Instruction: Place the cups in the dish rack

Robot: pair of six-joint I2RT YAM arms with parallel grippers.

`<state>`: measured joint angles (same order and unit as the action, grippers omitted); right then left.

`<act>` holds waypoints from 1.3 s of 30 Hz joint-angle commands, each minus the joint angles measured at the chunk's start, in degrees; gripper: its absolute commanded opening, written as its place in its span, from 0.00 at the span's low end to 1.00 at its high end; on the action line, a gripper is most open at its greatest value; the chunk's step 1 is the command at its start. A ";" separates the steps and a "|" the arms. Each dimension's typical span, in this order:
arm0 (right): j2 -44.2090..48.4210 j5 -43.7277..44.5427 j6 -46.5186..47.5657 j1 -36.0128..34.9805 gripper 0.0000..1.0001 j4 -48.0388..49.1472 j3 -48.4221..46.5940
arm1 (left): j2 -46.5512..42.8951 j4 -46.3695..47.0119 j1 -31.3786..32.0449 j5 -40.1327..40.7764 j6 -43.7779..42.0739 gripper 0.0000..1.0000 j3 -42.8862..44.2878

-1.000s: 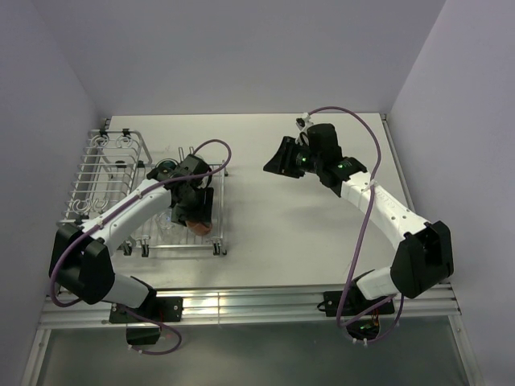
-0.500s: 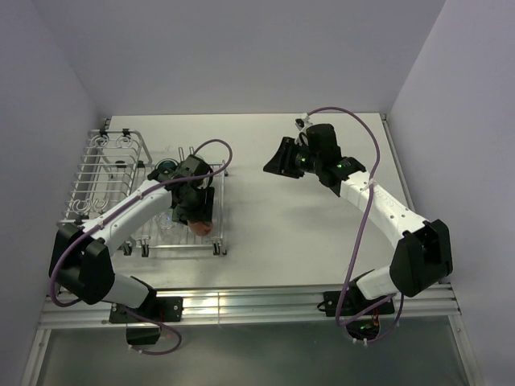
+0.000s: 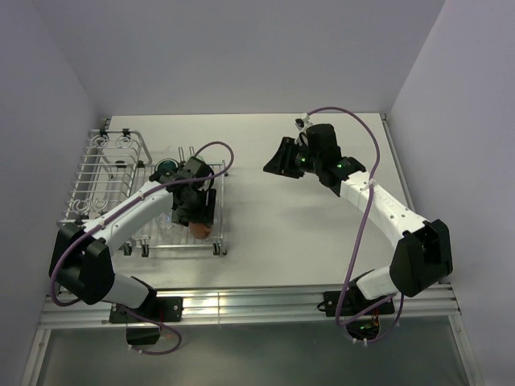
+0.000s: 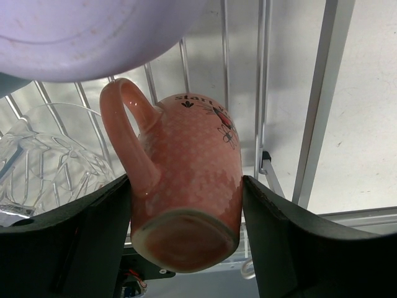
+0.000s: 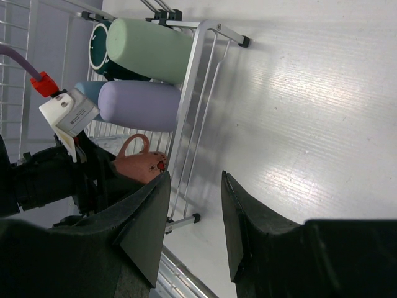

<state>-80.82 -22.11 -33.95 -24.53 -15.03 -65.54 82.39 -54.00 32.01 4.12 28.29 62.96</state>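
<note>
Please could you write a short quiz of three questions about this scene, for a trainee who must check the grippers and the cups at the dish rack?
1. True or false: the right gripper holds a cup.
2. Which cup is the left gripper shut on? A. blue B. salmon-orange C. pale green
3. Fill the gap: in the right wrist view, the cup in the dish rack between the pale green cup and the left gripper is the ____ one.

Key
1. False: it is open and empty.
2. B, the salmon-orange cup.
3. Lavender: the lavender cup.

The left end effector (image 4: 186, 226), gripping the salmon cup (image 4: 192, 164), has barely moved.
</note>
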 commanded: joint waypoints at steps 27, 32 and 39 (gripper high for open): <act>1.01 0.66 1.17 0.28 0.46 1.76 -0.38 | -4.87 -5.41 2.18 7.04 1.85 0.88 10.77; 3.03 2.51 1.00 0.28 0.46 0.97 -0.64 | -8.03 -6.56 2.18 9.94 0.98 0.99 14.47; 8.82 5.84 1.17 0.28 0.48 -0.52 -1.08 | -13.65 0.72 2.18 9.77 -0.87 0.99 19.30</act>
<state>-77.19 -18.98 -33.65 -24.53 -15.94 -65.54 72.31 -58.30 33.89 13.02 29.10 78.96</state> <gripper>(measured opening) 0.480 0.991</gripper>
